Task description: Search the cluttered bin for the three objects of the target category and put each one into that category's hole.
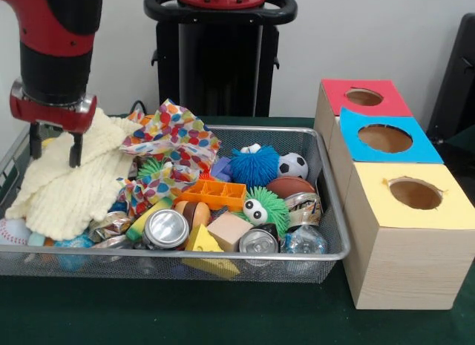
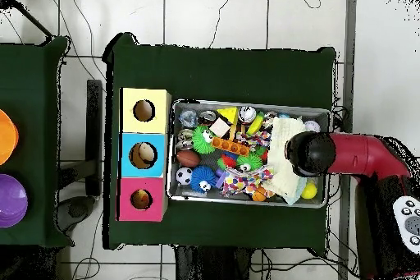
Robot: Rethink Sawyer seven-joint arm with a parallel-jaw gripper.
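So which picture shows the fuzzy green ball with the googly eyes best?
The front view. There the fuzzy green ball with googly eyes faces the camera near the wire bin's front, with its eyes and spikes plain. The overhead view shows it smaller, from above; its eyes can be made out, but less clearly.

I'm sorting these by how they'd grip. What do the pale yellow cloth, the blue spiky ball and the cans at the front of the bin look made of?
The pale yellow cloth looks like soft knitted or fleecy fabric, ribbed and draping. The blue spiky ball seems to be soft rubber, judging by its fine floppy strands. The cans look like thin shiny metal, probably aluminium, with reflective tops.
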